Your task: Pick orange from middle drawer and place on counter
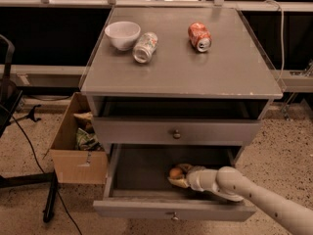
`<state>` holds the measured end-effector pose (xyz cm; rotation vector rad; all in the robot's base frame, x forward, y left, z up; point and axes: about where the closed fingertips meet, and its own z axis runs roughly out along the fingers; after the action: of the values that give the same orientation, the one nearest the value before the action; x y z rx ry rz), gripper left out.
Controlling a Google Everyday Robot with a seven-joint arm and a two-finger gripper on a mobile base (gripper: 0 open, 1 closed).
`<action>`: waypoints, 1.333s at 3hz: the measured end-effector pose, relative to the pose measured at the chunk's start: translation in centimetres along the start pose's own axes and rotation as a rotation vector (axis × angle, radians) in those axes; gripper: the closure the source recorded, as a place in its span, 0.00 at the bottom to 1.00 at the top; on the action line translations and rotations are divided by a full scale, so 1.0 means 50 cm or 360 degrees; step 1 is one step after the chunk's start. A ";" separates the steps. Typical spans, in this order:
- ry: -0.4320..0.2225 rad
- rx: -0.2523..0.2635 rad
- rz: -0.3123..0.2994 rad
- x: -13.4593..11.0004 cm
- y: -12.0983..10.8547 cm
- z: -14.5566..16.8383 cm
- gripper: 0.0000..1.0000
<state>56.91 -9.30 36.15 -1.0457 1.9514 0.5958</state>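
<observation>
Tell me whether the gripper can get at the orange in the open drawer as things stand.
Probably yes. The drawer is pulled out, and the gripper sits inside it, right at the orange. Nothing I can see lies between them.

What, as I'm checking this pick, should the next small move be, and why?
Probably settle the grasp, then lift: the gripper is low in the open middle drawer, right against the orange, which lies on the drawer floor.

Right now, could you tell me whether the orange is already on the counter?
No, the orange lies in the open middle drawer at the gripper, not on the counter.
</observation>
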 end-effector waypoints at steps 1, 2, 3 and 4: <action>0.0000 0.0000 0.0000 0.000 0.000 0.000 0.86; 0.0000 0.0000 0.0000 0.000 0.000 0.000 1.00; 0.0000 -0.0008 -0.0007 -0.010 0.005 -0.007 1.00; -0.0016 -0.0011 -0.0029 -0.046 0.017 -0.045 1.00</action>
<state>55.91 -9.38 39.35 -1.0613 1.9306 0.5971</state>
